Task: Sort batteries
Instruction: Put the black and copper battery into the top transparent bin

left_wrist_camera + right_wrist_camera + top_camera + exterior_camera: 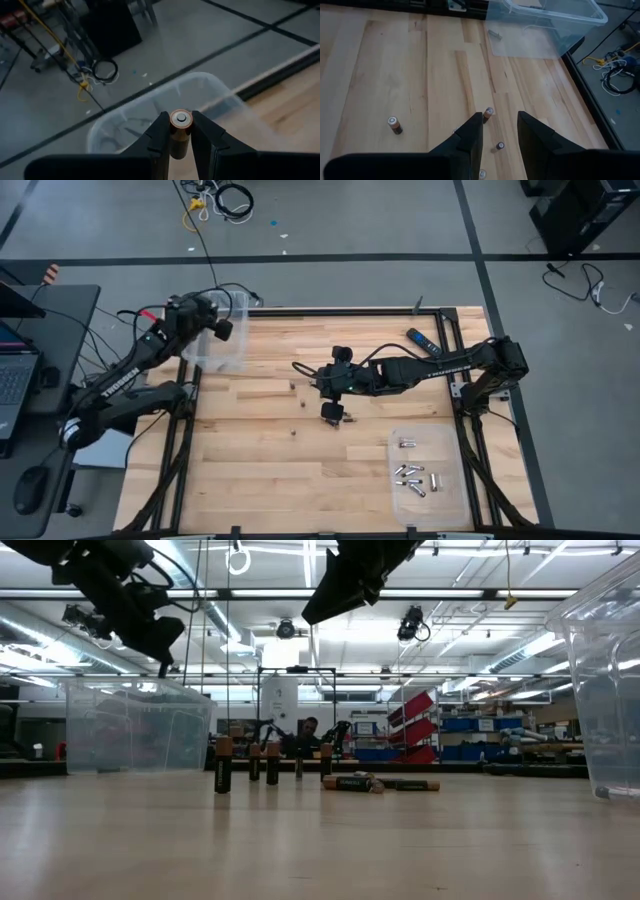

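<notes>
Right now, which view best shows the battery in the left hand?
Left wrist view: battery sits end-on between the left hand's fingers, above the clear bin. High and low views show that arm but hide the battery; right wrist misses it.

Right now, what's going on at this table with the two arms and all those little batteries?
The left gripper holds a battery over the clear bin at the table's left corner. The right gripper hangs open above loose batteries mid-table. Several silvery batteries already lie in the clear tray on the right.
</notes>
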Tool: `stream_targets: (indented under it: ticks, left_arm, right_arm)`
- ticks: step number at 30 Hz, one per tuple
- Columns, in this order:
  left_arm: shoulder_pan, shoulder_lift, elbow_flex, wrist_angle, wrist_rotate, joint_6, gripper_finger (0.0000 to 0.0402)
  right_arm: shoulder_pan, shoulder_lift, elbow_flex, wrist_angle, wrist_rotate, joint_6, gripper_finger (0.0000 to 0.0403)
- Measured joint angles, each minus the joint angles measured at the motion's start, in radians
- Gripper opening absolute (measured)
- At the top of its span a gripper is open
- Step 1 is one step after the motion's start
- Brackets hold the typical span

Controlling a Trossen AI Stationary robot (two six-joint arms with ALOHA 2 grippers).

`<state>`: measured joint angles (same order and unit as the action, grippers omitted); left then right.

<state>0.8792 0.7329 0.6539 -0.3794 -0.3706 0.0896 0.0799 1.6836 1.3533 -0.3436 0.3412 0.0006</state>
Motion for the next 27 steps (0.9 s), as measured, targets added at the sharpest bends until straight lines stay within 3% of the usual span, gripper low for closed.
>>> stream_targets:
  ticks: [27]
  left_arm:
    - [-0.009, 0.0, -0.001, -0.005, -0.002, -0.015, 0.0099]
  right_arm:
    - [0.0, 0.0, 0.0, 0.005, -0.003, 0.001, 0.0107]
